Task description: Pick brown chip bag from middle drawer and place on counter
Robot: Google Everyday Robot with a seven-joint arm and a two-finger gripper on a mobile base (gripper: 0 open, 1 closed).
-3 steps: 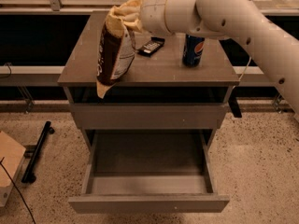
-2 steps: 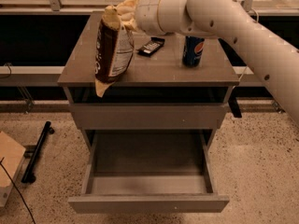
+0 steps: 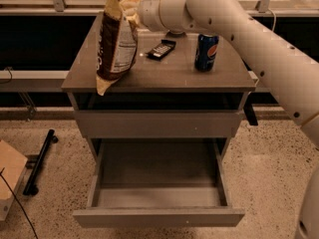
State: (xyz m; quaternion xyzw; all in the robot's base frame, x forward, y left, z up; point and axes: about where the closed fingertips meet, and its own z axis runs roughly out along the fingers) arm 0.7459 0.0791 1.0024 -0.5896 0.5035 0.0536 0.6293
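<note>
The brown chip bag [image 3: 116,46] hangs upright by its pale yellow top, its lower end over the left part of the counter [image 3: 164,73]. My gripper [image 3: 127,7] is shut on the bag's top edge, above the counter's back left. The white arm reaches in from the right. The middle drawer [image 3: 158,188] is pulled out below the cabinet front and nothing shows in it.
A blue soda can [image 3: 206,51] stands on the counter's right side. A small black wrapped bar [image 3: 161,49] lies near the counter's middle back. A black bar [image 3: 40,161] and a cardboard box [image 3: 9,176] lie on the floor at left.
The bag has moved left and slightly toward the back of the counter with my gripper. The drawer, can and bar have not moved.
</note>
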